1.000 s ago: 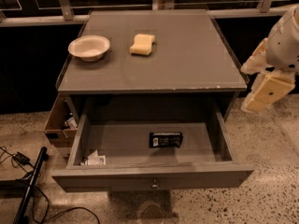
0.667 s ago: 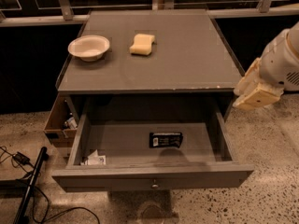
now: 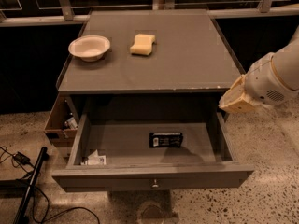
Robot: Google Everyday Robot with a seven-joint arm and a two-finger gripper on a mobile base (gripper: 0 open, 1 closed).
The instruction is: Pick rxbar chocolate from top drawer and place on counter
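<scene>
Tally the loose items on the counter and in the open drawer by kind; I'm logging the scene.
bowl: 1
sponge: 1
rxbar chocolate: 1
white packet pile: 1
Total: 4
The end effector hangs right of the top drawer, beside the counter front corner.

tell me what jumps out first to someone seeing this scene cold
The top drawer stands pulled wide open below the counter, with the black rxbar chocolate lying flat near the middle of its floor. The pale end effector hangs beside the counter's front right corner, over the drawer's right wall. A white bowl and a yellow sponge sit on the counter's back left part.
</scene>
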